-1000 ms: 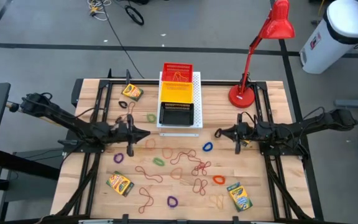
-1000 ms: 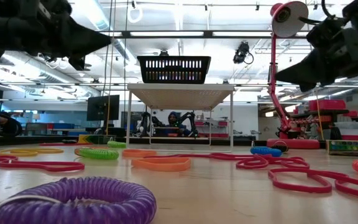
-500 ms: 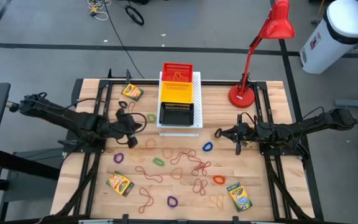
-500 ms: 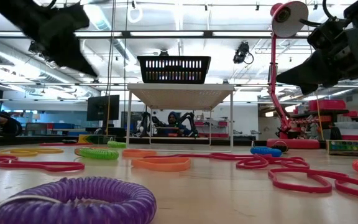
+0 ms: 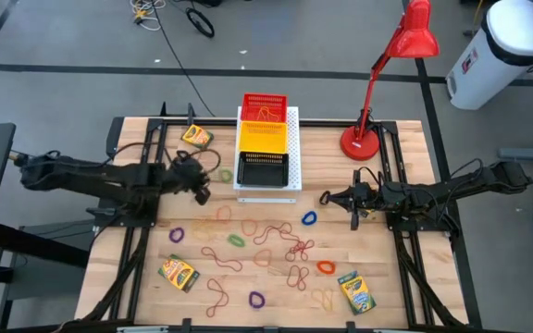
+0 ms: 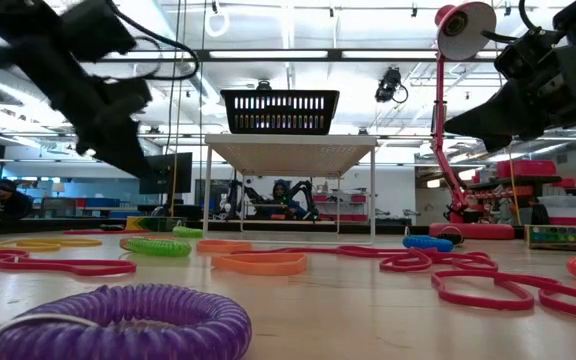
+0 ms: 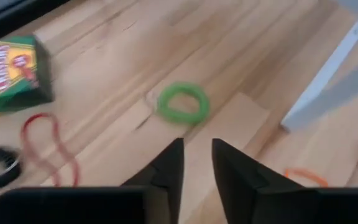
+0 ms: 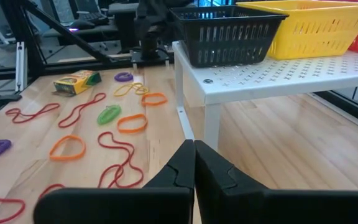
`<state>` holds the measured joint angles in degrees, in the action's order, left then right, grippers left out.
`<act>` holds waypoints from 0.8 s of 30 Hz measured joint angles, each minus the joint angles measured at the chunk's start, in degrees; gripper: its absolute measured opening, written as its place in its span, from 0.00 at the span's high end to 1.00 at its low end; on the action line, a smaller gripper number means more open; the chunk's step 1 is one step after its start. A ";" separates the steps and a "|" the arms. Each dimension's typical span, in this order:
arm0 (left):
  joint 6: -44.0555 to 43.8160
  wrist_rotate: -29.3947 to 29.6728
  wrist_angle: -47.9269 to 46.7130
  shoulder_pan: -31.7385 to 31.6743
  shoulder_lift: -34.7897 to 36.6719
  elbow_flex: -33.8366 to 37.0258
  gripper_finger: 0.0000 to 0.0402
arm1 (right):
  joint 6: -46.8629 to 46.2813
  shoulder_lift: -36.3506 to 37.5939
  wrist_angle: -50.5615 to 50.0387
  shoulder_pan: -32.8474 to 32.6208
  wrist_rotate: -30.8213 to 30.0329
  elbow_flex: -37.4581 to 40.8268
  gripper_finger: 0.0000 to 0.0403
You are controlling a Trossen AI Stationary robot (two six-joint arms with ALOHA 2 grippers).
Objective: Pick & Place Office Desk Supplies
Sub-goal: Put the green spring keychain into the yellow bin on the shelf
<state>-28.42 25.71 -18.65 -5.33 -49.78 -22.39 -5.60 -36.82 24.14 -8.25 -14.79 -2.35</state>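
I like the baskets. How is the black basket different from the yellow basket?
The black basket sits at the near end of the white shelf; the yellow basket sits behind it, in the middle. Black and yellow look about the same size. Both are plastic mesh.

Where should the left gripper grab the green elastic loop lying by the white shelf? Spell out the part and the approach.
Probably from straight above. The green elastic loop lies flat on the wooden table, apart from the rubber band and crayon box, so no side offers a hold. Straddle one stretch of its ring, one finger inside the hole and one outside, then pinch. The left gripper hangs just short of it, slightly parted.
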 joint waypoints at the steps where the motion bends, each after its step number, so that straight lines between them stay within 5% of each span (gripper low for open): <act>1: 1.29 -1.32 2.16 -2.09 -0.56 0.23 0.73 | 0.02 0.00 0.00 0.00 0.00 0.00 0.99; 5: 5.39 -2.50 5.72 -9.73 -4.07 0.08 0.66 | 0.43 0.00 -0.01 0.00 0.00 0.00 0.99; 10: 7.82 -11.10 12.09 -15.56 -9.74 -0.20 0.58 | 0.43 -0.02 -0.04 0.00 0.00 0.00 0.99; 24: 10.86 -11.75 24.97 -17.66 -26.59 -0.43 0.45 | 0.43 -0.02 -0.04 0.00 0.00 0.00 0.99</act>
<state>-17.57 13.96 6.33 -22.98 -76.37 -22.82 -5.17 -36.84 24.10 -8.25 -14.78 -2.35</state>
